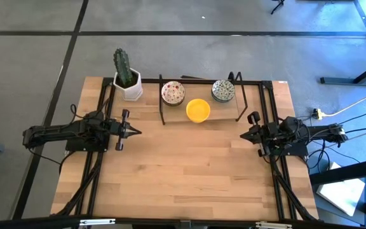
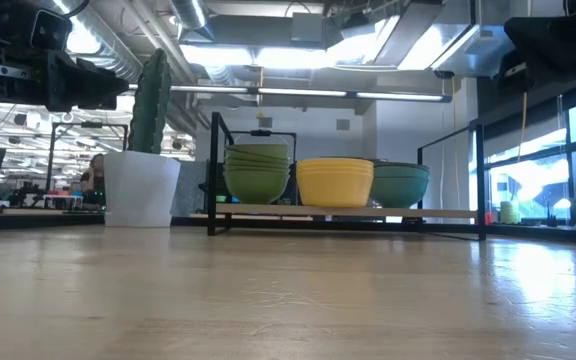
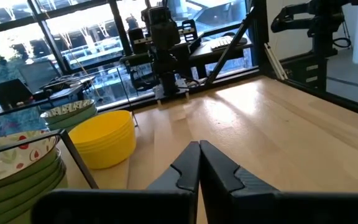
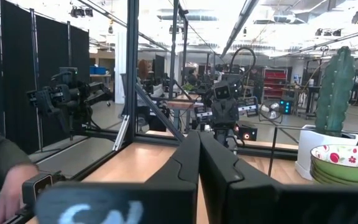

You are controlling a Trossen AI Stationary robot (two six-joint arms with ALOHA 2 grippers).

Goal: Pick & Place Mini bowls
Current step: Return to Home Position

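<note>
3 bowl stacks (image 1: pixel 197 109) on shelf (image 1: pixel 225 113) w/ rims up

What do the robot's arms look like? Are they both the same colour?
Yes, both are black and jointed. The left gripper and right gripper each have two pointed dark fingers. Black cables trail from both arms.

The light wooden counter (image 1: pixel 183 165) fills the lower middle of the high view. At its far edge, in the upper centre of the frame, stands a low black-framed shelf (image 1: pixel 226 113). On its wooden board are 3 stacks: red-speckled bowls (image 1: pixel 173 93) at the left, yellow bowls (image 1: pixel 197 109) in the middle, green-patterned bowls (image 1: pixel 223 90) at the right. A white cactus pot (image 1: pixel 131 86) stands on the counter just left of the shelf.
</note>
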